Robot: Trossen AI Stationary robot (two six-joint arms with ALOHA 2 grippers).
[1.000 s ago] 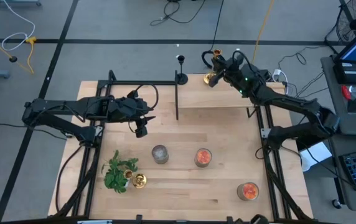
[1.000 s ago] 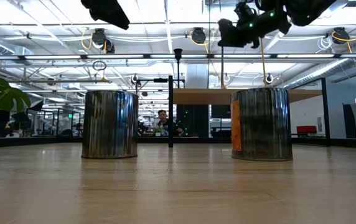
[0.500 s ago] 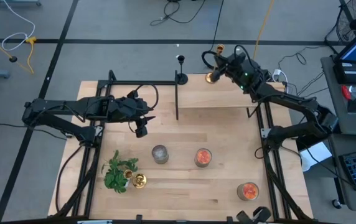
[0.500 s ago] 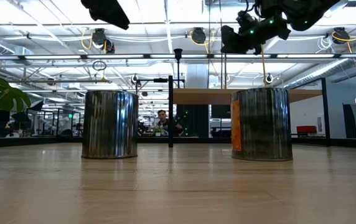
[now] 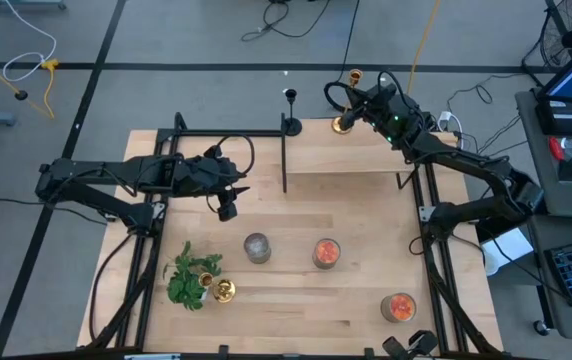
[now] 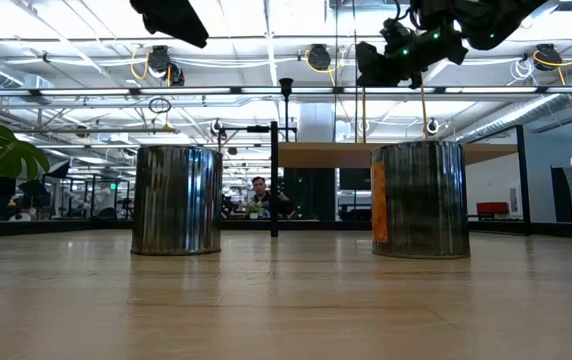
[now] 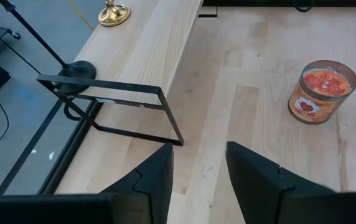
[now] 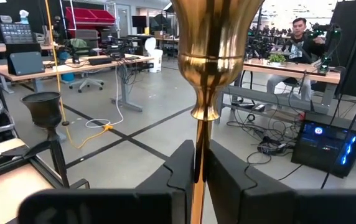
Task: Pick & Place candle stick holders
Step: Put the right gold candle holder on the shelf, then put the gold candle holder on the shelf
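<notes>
- The right gripper (image 5: 354,100) is at the far edge of the table, over the raised wooden shelf (image 5: 366,160), with its two fingers (image 8: 181,171) pinched against the thin stem of a gold candle stick holder (image 8: 210,59).
- In the right wrist view, that stem runs straight up between the fingers, and the flared cup top rises above them.
- In the high view, the held holder's round base sits on the shelf's far edge, just beside the gripper.
- The left gripper (image 7: 196,168) hovers above the left part of the table, its fingers spread apart with nothing between them.
- Three candle stick holders show: two gold and one black.
- The black candle stick holder (image 5: 291,112) stands upright on the shelf's far left corner, near the held gold one but apart from it.
- The second gold holder (image 5: 224,291) is at the near left of the table, touching the green leafy plant (image 5: 190,279); whether it stands or lies cannot be told.
- Three round jars are on the table: a silver tin (image 5: 256,248), an orange candle jar (image 5: 326,253) just beside it, and another orange candle jar (image 5: 398,308) toward the near right corner.
- In the low view, a seated person (image 6: 260,194) shows far behind the table.
</notes>
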